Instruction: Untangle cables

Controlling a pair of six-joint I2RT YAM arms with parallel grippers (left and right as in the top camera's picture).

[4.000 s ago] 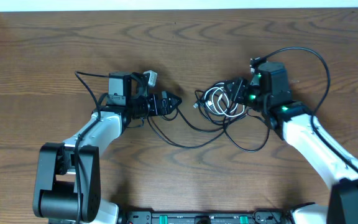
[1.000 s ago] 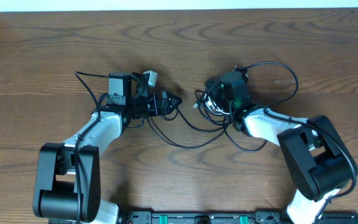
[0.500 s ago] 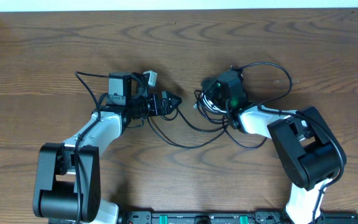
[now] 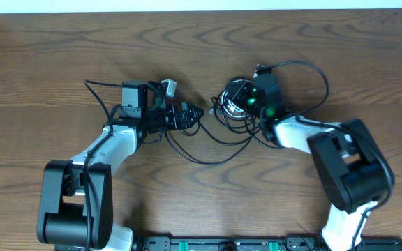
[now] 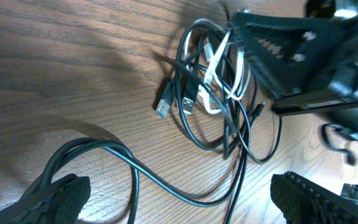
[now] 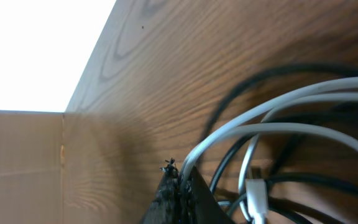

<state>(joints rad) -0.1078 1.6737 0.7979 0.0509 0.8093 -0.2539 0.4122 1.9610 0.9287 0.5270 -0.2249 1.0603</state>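
Near the middle of the tabletop (image 4: 61, 56), a little right of centre in the overhead view, the cables (image 4: 230, 110) are seen as a tight knot of black and white loops. One long black strand (image 4: 208, 159) is trailed from the knot down and to the left in a wide curve. The right pincer (image 4: 234, 97) is set at the knot's upper right edge, its jaws brought fully together. In the right wrist view white cords (image 6: 278, 112) are seen curving past the closed tips, but whether one is pinched between them cannot be told. The left pincer (image 4: 192, 113) is held spread wide, just left of the knot, with nothing gripped. In the left wrist view the black strand is seen lying on the wood between its parted fingers (image 5: 61, 196). Two small plug ends (image 5: 162, 109) are seen at the knot's left edge, one tipped blue.
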